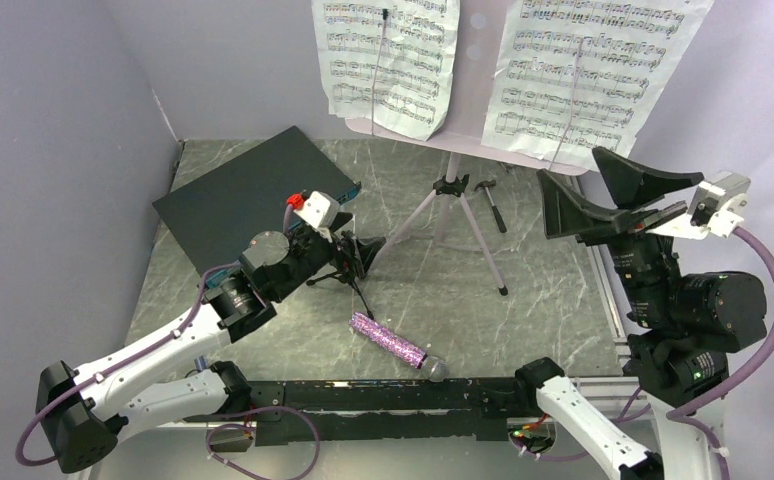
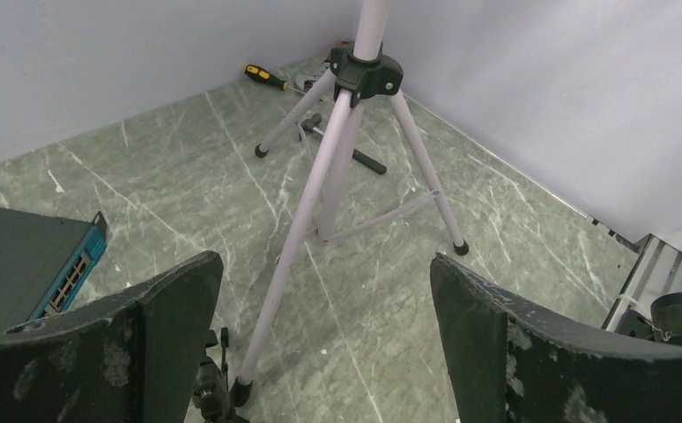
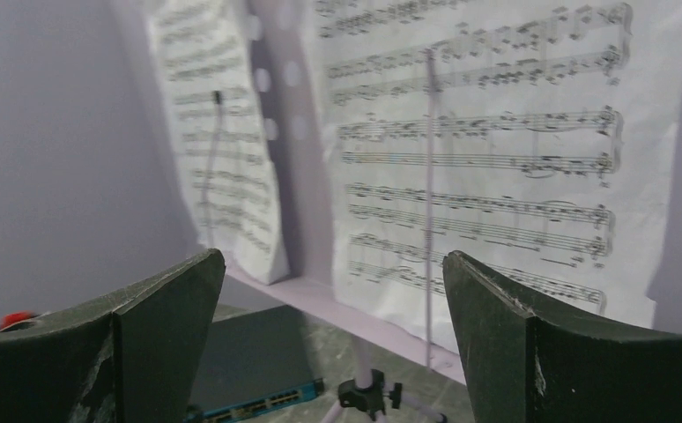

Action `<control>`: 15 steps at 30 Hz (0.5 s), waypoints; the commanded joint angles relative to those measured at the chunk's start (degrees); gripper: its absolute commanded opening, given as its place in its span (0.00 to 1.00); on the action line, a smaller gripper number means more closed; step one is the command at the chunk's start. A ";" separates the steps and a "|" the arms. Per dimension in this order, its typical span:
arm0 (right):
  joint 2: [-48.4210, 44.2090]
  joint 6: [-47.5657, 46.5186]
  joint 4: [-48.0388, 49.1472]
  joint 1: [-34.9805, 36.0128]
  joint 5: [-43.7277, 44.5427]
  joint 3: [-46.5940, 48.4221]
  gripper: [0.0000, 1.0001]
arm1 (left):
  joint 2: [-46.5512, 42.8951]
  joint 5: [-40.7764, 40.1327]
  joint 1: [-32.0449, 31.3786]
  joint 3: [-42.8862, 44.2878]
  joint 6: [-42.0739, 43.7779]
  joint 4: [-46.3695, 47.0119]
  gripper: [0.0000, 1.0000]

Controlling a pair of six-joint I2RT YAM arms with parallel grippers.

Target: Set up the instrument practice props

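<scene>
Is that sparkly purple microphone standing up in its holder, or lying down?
Lying down: the purple glitter microphone rests flat on the green marbled tabletop.

The top edge crops the stand, left page and right page; the left gripper hides most of the mic stand

Light even, diffuse, cool; no single source apparent; lilac cast on walls. Overhead view bright, sharp. Tabletop carries soft sheen, no hard glare; only faint shadow under music stand legs. Sheet-music pages on stand near white, not blown out, staves legible. Purple glitter microphone, in front of stand, speckled with small glints. Right wrist view soft: pages on stand blurred, left one most; right claw fingers dim. Left wrist view crisp on stand legs; left claw fingers near-black, scuffs visible, looming large at lower edge.
</scene>
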 commanded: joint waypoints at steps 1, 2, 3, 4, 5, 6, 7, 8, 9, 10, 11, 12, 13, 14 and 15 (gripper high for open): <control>0.68 1.64 -1.01 0.10 -9.93 -0.99 0.99 | -0.15 -1.01 -0.20 2.44 -1.71 -2.42 0.93; 1.01 1.59 -1.68 0.11 -11.29 -1.07 0.99 | 0.02 -0.92 -0.25 3.29 -1.72 -3.78 0.93; 1.30 1.48 -2.43 0.11 -12.68 -1.10 0.99 | 0.15 -0.79 -0.26 4.15 -1.71 -5.05 0.93; 1.55 1.46 -2.92 0.11 -13.94 -1.30 0.99 | 0.31 -0.67 -0.23 4.84 -1.64 -6.08 0.93; 1.75 1.65 -3.09 0.13 -15.13 -1.64 0.99 | 0.48 -0.43 -0.21 5.56 -1.59 -6.92 0.93; 1.97 1.98 -3.34 0.11 -16.60 -2.02 0.99 | 0.70 -0.14 -0.23 6.11 -1.55 -7.74 0.93; 2.10 2.22 -3.40 0.12 -17.32 -2.50 0.99 | 0.98 -0.09 -0.22 6.57 -1.47 -8.12 0.93; 2.29 2.37 -3.61 0.11 -18.21 -3.02 0.99 | 1.33 -0.19 -0.27 7.08 -1.52 -8.69 0.93; 2.42 2.48 -3.74 0.11 -19.12 -3.64 0.99 | 1.67 -0.58 -0.27 7.60 -1.88 -9.47 0.93; 2.55 2.72 -3.77 0.11 -20.16 -4.34 0.99 | 2.10 -0.63 -0.18 8.39 -2.04 -10.25 0.93; 2.74 2.92 -3.71 0.11 -20.89 -5.12 0.99 | 2.28 -0.58 -0.14 8.72 -2.11 -11.05 0.93; 2.86 3.45 -3.60 0.11 -21.85 -5.94 0.99 | 2.71 -0.59 -0.06 9.30 -2.33 -11.66 0.93; 3.10 3.74 -3.30 0.11 -23.08 -6.73 0.99 | 2.87 -0.61 0.05 9.62 -2.60 -11.79 0.93; 3.41 4.11 -3.21 0.11 -24.39 -7.55 0.99 | 3.08 -0.75 0.14 10.00 -2.98 -13.09 0.93; 3.68 4.36 -3.15 0.06 -25.56 -8.56 0.99 | 3.16 -0.78 0.38 10.32 -3.36 -13.96 0.93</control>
